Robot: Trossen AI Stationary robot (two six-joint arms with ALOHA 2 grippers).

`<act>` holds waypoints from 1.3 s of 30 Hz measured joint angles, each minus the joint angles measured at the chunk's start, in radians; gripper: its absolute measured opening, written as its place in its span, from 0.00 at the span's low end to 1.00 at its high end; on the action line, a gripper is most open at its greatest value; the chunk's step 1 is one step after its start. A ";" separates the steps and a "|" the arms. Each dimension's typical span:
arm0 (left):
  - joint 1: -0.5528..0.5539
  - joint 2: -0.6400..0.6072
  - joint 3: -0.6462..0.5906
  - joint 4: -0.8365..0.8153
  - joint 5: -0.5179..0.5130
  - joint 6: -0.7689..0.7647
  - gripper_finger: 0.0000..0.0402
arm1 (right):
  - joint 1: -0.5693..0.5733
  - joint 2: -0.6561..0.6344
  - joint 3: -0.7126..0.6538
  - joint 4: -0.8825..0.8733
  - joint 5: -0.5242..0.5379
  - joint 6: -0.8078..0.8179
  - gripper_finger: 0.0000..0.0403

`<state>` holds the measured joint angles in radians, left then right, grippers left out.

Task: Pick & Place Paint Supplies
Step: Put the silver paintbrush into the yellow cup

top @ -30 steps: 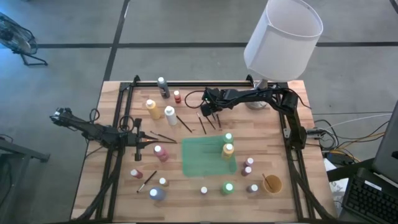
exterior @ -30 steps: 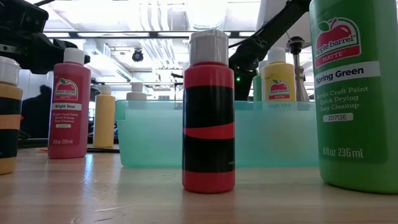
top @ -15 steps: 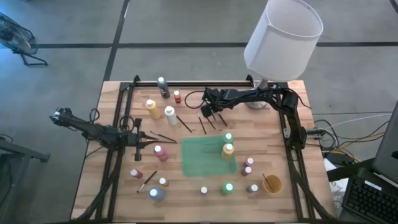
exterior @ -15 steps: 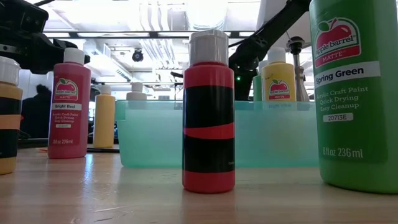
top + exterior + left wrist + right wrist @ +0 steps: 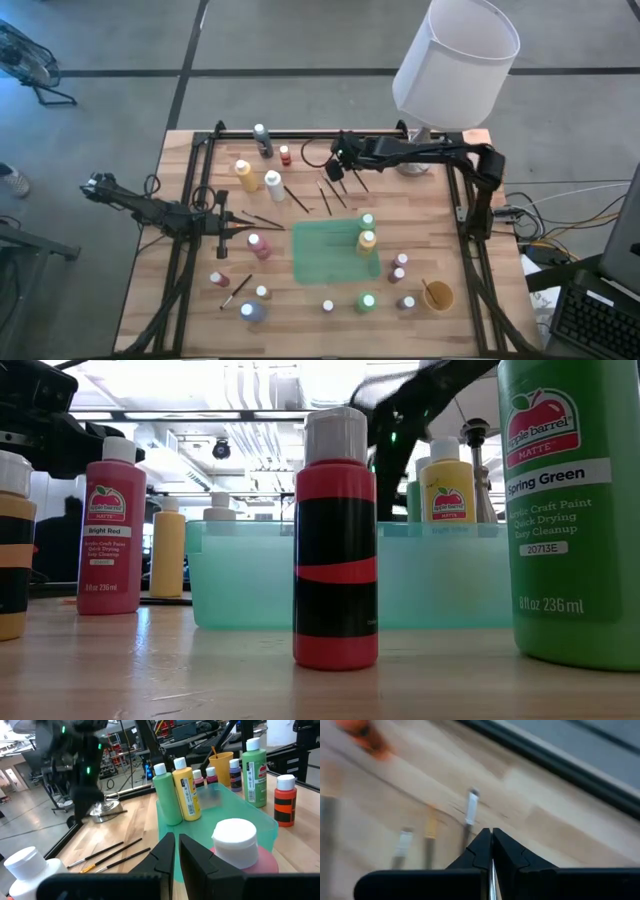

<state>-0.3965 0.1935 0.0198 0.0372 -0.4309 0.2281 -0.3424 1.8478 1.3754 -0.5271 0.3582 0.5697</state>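
Three thin brushes [image 5: 470, 810] lie on the wood below my right gripper [image 5: 491, 832], which hangs over the far middle of the table [image 5: 338, 172] with its fingers shut on a thin pale sliver, seemingly a brush. More brushes [image 5: 326, 198] lie beside the green tray [image 5: 330, 255], which holds a green bottle [image 5: 367, 221] and a yellow bottle [image 5: 367, 240]. Other paint bottles stand around it, among them a red one [image 5: 335, 540]. My left gripper [image 5: 176, 845] waits at the table's left side [image 5: 235, 233], shut and empty. My right gripper pinches a thin thing, seemingly a brush, between its two fingers. Only a pale sliver [image 5: 492, 870] shows in the slit between them, so which part of the brush it is cannot be told. The fingers slant down from the table's right.
A white lamp shade [image 5: 455, 60] hangs over the far right corner, above the right arm. A tan cup [image 5: 437, 295] stands near the front right. Bottles cluster at the far left [image 5: 245, 172] and along the near edge [image 5: 367, 301]. A big green bottle [image 5: 570, 510] stands close to the low camera.
My right gripper has risen from the row of brushes at the far middle of the table and drawn a little toward the far edge, tipping as it went. The lift came in the last half second. The arm shows blurred in the low view.
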 joint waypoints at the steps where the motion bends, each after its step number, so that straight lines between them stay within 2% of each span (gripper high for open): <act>1: 0.000 0.000 0.000 0.000 0.000 0.000 0.07 | 0.011 -0.025 0.000 0.011 0.001 -0.012 0.02; 8: 0.000 0.000 0.000 0.000 0.000 0.000 0.07 | 0.133 -0.181 0.002 0.113 0.019 -0.137 0.02; 12: 0.000 0.000 0.000 0.000 0.000 0.000 0.07 | 0.248 -0.267 0.000 0.144 0.093 -0.198 0.02; 18: 0.000 0.000 0.000 0.000 0.000 0.000 0.07 | 0.474 -0.376 -0.005 0.140 0.270 -0.254 0.02; 25: 0.000 0.000 0.000 0.000 0.000 0.000 0.07 | 0.786 -0.456 -0.015 0.117 0.535 -0.258 0.02; 33: 0.000 0.000 0.000 0.000 0.000 0.000 0.07 | 1.114 -0.452 -0.031 0.114 0.714 -0.260 0.02; 39: 0.000 0.000 0.000 0.000 0.000 0.000 0.07 | 1.306 -0.433 -0.113 0.112 0.932 -0.171 0.02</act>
<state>-0.3965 0.1936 0.0199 0.0372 -0.4309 0.2283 0.9632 1.4151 1.2625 -0.4152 1.2906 0.3989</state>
